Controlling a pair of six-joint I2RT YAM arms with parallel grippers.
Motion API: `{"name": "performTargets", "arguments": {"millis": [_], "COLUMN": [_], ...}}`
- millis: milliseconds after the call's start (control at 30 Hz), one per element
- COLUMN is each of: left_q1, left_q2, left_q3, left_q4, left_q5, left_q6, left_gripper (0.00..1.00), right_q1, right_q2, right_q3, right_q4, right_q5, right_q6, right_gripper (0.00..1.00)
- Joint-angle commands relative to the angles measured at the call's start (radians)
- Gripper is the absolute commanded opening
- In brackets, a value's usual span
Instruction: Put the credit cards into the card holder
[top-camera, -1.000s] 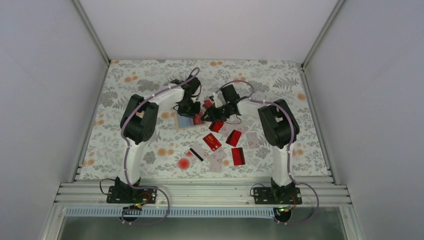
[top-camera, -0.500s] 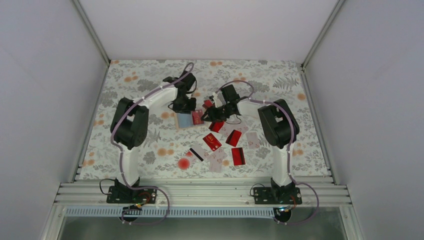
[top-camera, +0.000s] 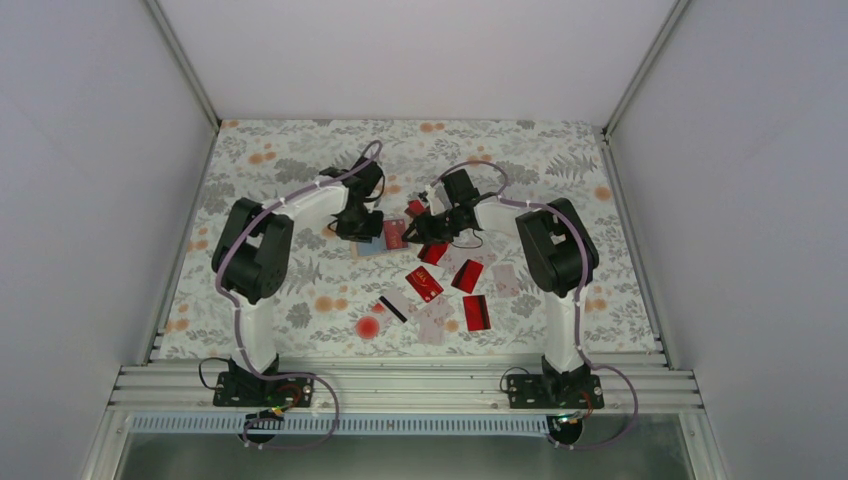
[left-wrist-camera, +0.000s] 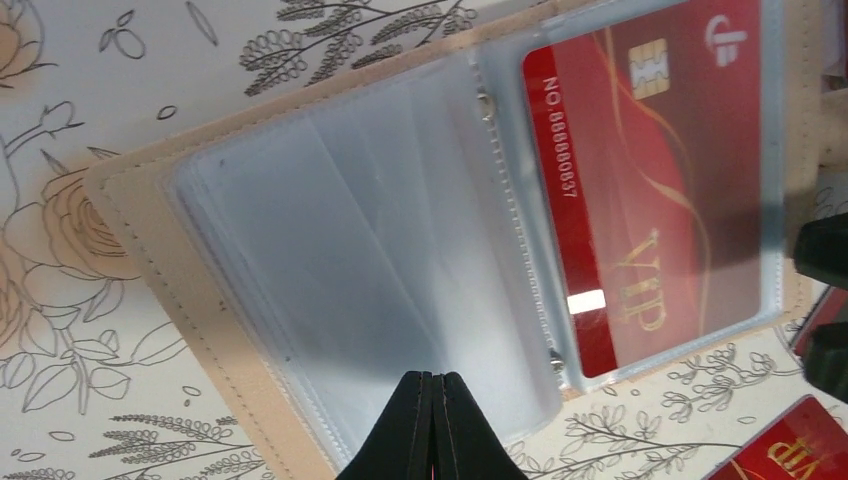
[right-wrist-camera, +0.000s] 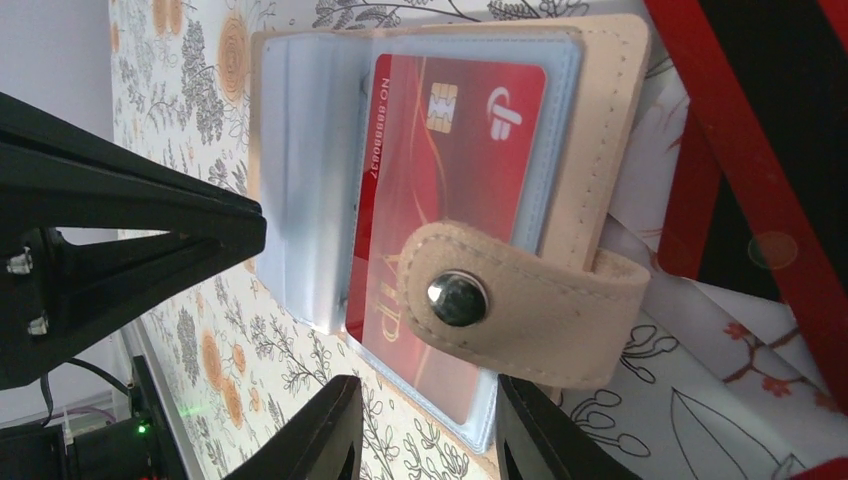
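The tan card holder (top-camera: 372, 246) lies open on the floral cloth. In the left wrist view its left clear sleeve (left-wrist-camera: 350, 250) is empty, and a red VIP card (left-wrist-camera: 650, 180) sits in the right sleeve. My left gripper (left-wrist-camera: 437, 385) is shut, its tip over the lower edge of the empty sleeve. My right gripper (right-wrist-camera: 425, 415) is open and empty, just off the holder's edge by the snap strap (right-wrist-camera: 520, 300). The same red card (right-wrist-camera: 450, 190) shows there. Several loose red (top-camera: 424, 284) and pale (top-camera: 505, 278) cards lie nearer the arms.
A white card with a black stripe (top-camera: 395, 306) and a round red blot (top-camera: 368, 327) lie front of centre. A red and black shape (right-wrist-camera: 740, 150) fills the right wrist view's top right, too close to identify. My left gripper's dark fingers (right-wrist-camera: 130, 240) show at its left.
My left arm has swung left and its gripper is now over the holder's left sleeve. The right arm and the loose cards have not moved.
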Motion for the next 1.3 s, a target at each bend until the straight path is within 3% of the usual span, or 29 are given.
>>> {"name": "performTargets", "arguments": {"millis": [0, 267, 600, 800, 1000, 1267], "left_q1": [0.019, 0.077, 0.181, 0.254, 0.300, 0.312], "left_q2": [-0.063, -0.189, -0.274, -0.282, -0.273, -0.240], "left_q3": [-0.031, -0.120, -0.249, -0.353, -0.390, -0.420], "left_q4": [0.045, 0.098, 0.170, 0.297, 0.346, 0.379], "left_q5": [-0.038, -0.081, 0.054, 0.275, 0.387, 0.445], "left_q6": [0.021, 0.027, 0.063, 0.041, 0.033, 0.022], "left_gripper": [0.05, 0.26, 0.56, 0.63, 0.65, 0.64], "right_q1": [0.009, 0.006, 0.005, 0.007, 0.022, 0.106], "right_q2": [-0.030, -0.140, -0.115, -0.071, -0.047, 0.019], "right_q3": [0.042, 0.104, 0.125, 0.182, 0.229, 0.347], "right_q4": [-0.049, -0.190, -0.234, -0.267, -0.326, -0.452], "right_q5": [0.035, 0.195, 0.229, 0.243, 0.317, 0.548], "right_q6": [-0.025, -0.082, -0.085, -0.098, -0.132, -0.172], "right_gripper": [0.34, 0.43, 0.55, 0.70, 0.72, 0.69]}}
